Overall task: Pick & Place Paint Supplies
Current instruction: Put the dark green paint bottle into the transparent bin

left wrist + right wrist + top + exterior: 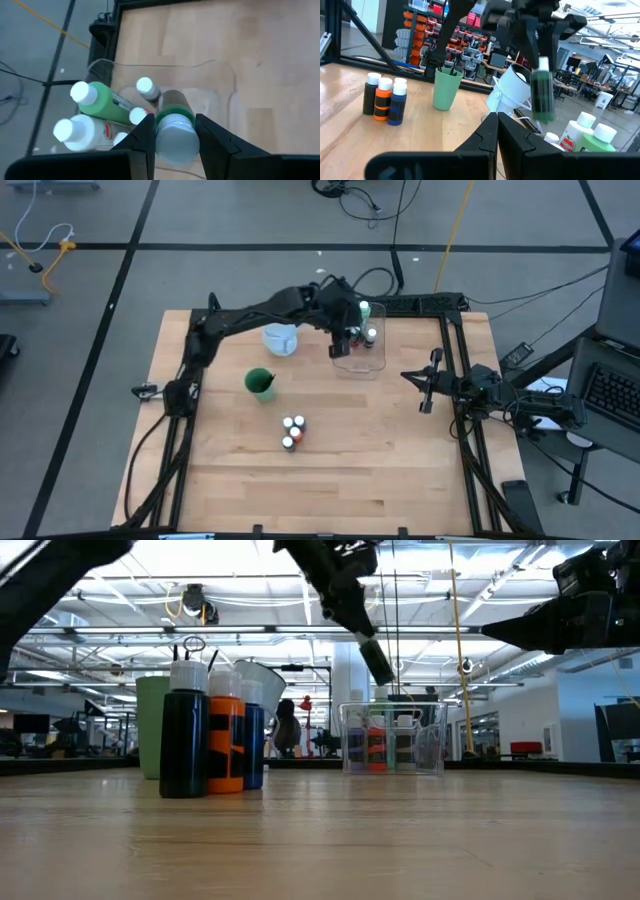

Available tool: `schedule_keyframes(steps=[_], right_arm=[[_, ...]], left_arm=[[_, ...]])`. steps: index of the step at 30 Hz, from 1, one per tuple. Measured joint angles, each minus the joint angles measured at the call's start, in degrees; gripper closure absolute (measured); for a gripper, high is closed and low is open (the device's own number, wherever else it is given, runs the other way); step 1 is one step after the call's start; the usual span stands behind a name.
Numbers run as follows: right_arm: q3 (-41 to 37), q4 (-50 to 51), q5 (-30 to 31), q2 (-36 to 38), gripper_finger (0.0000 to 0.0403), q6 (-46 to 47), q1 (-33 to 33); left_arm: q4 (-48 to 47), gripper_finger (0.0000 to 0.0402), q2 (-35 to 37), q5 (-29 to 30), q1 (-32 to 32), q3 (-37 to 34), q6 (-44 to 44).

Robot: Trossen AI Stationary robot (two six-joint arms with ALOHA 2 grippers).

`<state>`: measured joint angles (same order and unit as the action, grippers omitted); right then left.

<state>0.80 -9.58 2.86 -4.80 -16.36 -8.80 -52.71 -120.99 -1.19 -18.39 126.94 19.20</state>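
The left arm stretches across the back of the counter (330, 480), its left pincer (175, 131) pointing down above the clear tray (358, 366). The pincer is clamped on a small dark green paint bottle (542, 95) by its white cap, and the bottle hangs in the air over the tray without touching it. The right arm waits along the right side of the counter, and the right pincer (496, 131) has its fingers pressed together, holding nothing.

Inside the tray sit a tall green bottle (105, 103) and a tall white bottle (82, 132), both lying tilted, with a few tiny white-capped bottles (148, 89) beside them. Near the left arm a green cup (260, 383) stands upright with dark brush handles sticking out of it, and just behind it a white bucket (281, 339) lies tipped on its side. Nearer the front, well apart from the tray, four little bottles (210, 735) stand upright in a tight cluster, among them one black, one orange, one blue, all with white caps.

The held bottle is slim and dark green, with a band of brighter green just beneath the cap.
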Motion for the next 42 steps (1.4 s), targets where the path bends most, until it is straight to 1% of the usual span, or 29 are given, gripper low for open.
schedule_keyframes(steps=[5, 9, 19, 24, 42], right_arm=[[0.00, 0.01, 0.03, 0.00, 0.0399, -1.49, 0.00], [0.00, 0.03, 0.04, 0.02, 0.0399, -2.45, 0.01], [0.00, 0.12, 0.05, 0.02, 0.0398, -2.56, 0.00], [0.00, 0.13, 0.03, 0.02, 0.0398, -2.45, 0.01], [0.02, 0.19, 0.05, 0.02, 0.0399, -2.37, 0.00]], left_arm=[[-8.10, 0.0301, -5.22, 1.46, -1.39, 5.78, 1.08], [-10.57, 0.0301, -6.47, 1.59, -0.76, 6.77, 4.27], [-10.32, 0.0301, -10.39, 5.24, -1.05, 6.77, 4.67], [-10.65, 0.0301, -12.36, 5.94, -1.46, 6.77, 4.58], [-10.40, 0.0301, -16.46, 4.60, -3.13, 6.51, 2.81]])
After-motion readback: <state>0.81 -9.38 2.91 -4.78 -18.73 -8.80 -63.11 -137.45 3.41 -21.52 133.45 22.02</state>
